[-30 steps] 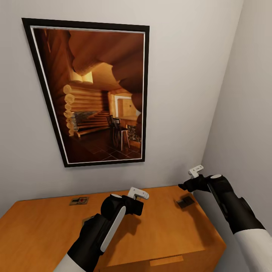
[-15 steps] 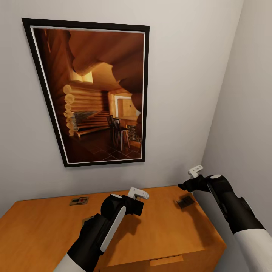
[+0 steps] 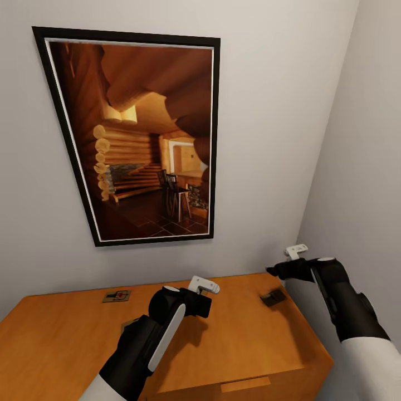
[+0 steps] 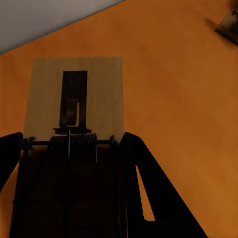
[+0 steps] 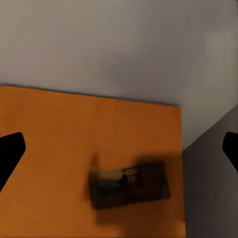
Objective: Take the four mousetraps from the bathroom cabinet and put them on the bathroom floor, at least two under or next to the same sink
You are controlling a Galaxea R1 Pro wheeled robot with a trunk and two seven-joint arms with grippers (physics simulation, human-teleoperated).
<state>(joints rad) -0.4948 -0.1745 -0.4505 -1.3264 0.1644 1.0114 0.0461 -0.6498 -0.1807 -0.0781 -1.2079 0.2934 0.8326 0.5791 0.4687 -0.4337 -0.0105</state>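
Observation:
The orange-brown cabinet (image 3: 245, 340) fills the lower part of the head view. One mousetrap (image 3: 117, 296) lies at the back left of its top, and another mousetrap (image 3: 273, 297) lies near the back right corner. My left gripper (image 3: 203, 286) hovers over the middle of the top. In the left wrist view a tan mousetrap (image 4: 74, 104) sits tightly between its dark fingers (image 4: 144, 188), so it looks shut on that trap. My right gripper (image 3: 287, 262) hangs open above the right mousetrap (image 5: 129, 184), apart from it.
A large framed picture (image 3: 139, 139) of a log cabin room hangs on the grey wall behind the cabinet. A side wall (image 3: 362, 167) stands close on the right, right beside my right arm. A drawer handle (image 3: 245, 384) shows at the cabinet's front.
My right gripper has risen a little and shifted slightly right, away from the mousetrap under it. The left arm and the traps have not moved.

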